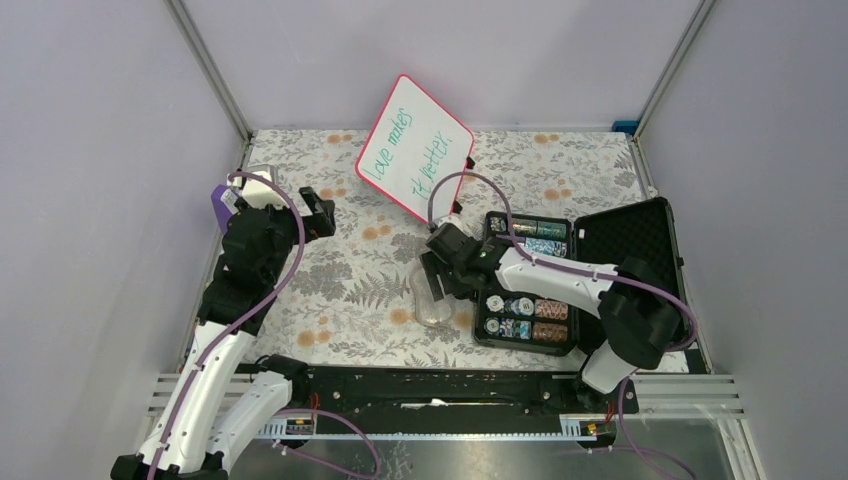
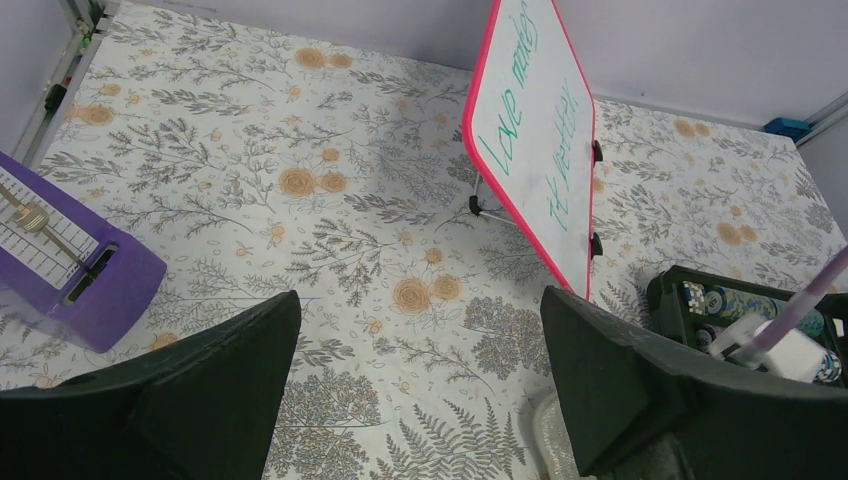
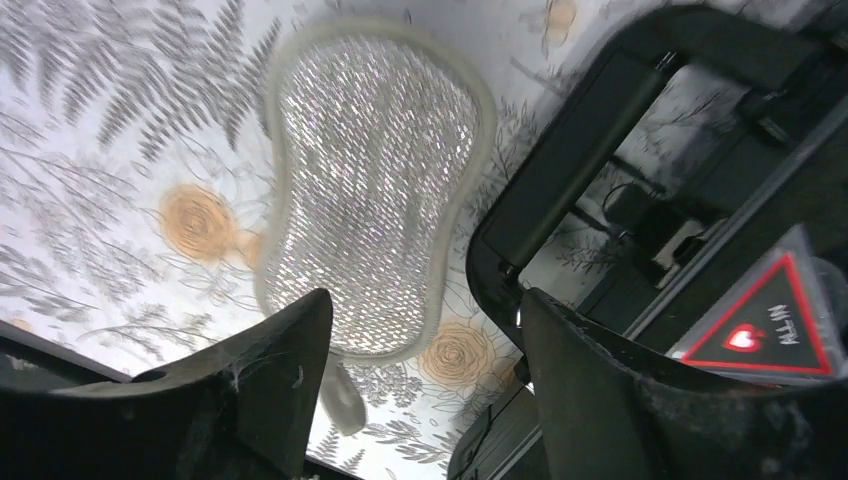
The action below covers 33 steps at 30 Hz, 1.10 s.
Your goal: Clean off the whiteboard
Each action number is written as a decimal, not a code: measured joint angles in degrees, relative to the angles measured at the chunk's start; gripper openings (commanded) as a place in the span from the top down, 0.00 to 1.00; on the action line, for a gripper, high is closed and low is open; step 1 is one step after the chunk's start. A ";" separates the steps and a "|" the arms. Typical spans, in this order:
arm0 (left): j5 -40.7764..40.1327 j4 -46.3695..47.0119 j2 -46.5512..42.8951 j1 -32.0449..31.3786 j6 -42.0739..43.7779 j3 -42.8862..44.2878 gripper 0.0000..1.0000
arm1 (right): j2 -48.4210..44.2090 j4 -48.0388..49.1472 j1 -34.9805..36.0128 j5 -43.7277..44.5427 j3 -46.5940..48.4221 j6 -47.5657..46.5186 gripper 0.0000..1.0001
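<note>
right gripper [image 3: 420, 315]: its two fingers [image 3: 250, 390] are being held well apart, and nothing is being gripped between them. one glittery, translucent scrubbing pad [image 3: 375, 190] is being seen through the gap, lying flat on the floral tablecloth [image 1: 340, 290] beneath the fingertips; whether a fingertip is touching it cannot be told. just beside the pad, on its right in the top view, one black case [image 1: 625, 235] is being kept open with its lid laid back, and rows of poker chips are being shown inside.

left gripper [image 2: 420, 300]: its two fingers are being held spread wide above bare cloth, with nothing between them. one purple box [image 2: 75, 265] is being noted near the left edge of the table, beside this arm.

one whiteboard [image 1: 415, 147] is being recorded at the far middle of the table, standing tilted and with its near corner close by the right gripper. two lines of green handwriting are being carried on its face. two small black feet are being seen on its red-rimmed edge in the left wrist view.
</note>
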 measured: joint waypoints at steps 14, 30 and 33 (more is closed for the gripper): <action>0.02 0.02 0.11 0.00 0.00 0.00 0.01 | 8.41 -4.50 9.33 10.45 15.50 12.04 0.16; 0.02 0.15 0.70 0.00 0.02 0.00 0.01 | 20.65 -1.18 11.21 18.91 14.80 16.04 0.39; 0.11 0.20 1.49 0.00 0.04 0.00 0.01 | 20.33 1.38 11.58 20.92 13.27 15.72 0.49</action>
